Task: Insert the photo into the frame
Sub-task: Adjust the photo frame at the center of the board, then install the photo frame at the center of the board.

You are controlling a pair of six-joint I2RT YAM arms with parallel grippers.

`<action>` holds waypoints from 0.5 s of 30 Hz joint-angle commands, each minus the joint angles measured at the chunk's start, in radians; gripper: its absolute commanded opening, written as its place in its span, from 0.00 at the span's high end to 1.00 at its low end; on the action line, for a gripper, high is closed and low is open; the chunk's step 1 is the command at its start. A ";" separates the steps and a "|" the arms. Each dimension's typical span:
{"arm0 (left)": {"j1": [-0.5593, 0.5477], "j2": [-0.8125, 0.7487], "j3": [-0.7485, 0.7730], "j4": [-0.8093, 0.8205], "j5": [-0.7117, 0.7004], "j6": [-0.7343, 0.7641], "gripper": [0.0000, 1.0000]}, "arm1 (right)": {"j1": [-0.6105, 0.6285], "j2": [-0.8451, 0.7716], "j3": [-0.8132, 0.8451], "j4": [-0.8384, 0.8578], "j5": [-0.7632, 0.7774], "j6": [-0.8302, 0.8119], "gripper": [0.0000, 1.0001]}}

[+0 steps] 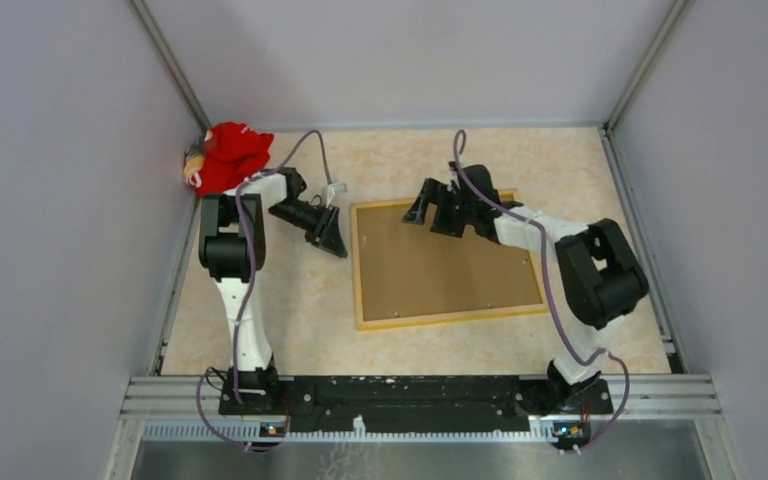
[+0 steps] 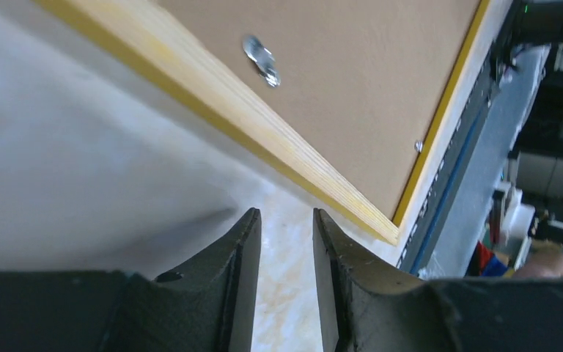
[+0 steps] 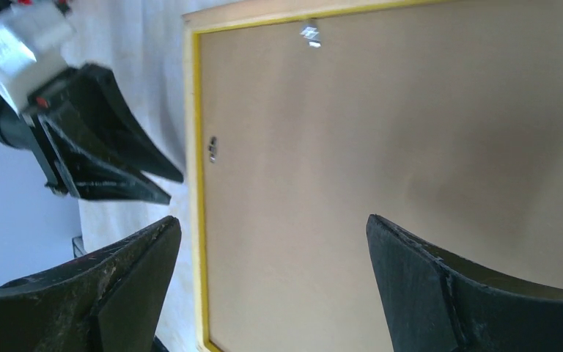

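The frame (image 1: 361, 275) is lying face-down on the bench (image 1: 295, 310), its light wood back turned up and a thin yellow line showing along its inner edge. The brown backing board (image 1: 445, 265) is sitting inside its recess, with small metal clips (image 2: 262, 60) showing near the rim. The photo is not showing in any view. It may be lying under the board, but the pictures are not settling that.

The left hand (image 2: 286, 220) is hovering low over the bare bench just beside the frame's far left corner. Its fingers are standing only a narrow gap apart and are gripping nothing. The right hand (image 3: 271, 224) is hanging above the far part of the backing board, spread wide and likewise empty.

Judging by this layout, the work is sitting at the backing stage, either freeing the board so the photo can go in or securing it over a photo already underneath. The next move is likely calling for fine work at a clip. The right hand would be coming down onto one of the small tabs near the rim, while the left hand would be steadying the frame's corner so it is not sliding on the bench.

A red cloth item (image 1: 228, 155) is lying in the far left corner, well apart from the work.
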 commanded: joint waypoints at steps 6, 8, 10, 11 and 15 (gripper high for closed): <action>0.029 0.099 0.164 0.117 0.155 -0.200 0.57 | 0.167 0.254 0.267 0.100 -0.047 0.029 0.06; 0.026 0.112 0.172 0.130 0.154 -0.214 0.57 | 0.183 0.292 0.297 0.103 -0.051 0.032 0.07; 0.023 0.122 0.173 0.140 0.151 -0.226 0.57 | 0.193 0.327 0.318 0.106 -0.056 0.041 0.07; 0.021 0.127 0.174 0.143 0.148 -0.231 0.57 | 0.196 0.340 0.326 0.113 -0.062 0.046 0.08; 0.021 0.141 0.174 0.164 0.128 -0.252 0.62 | 0.206 0.375 0.346 0.136 -0.076 0.061 0.08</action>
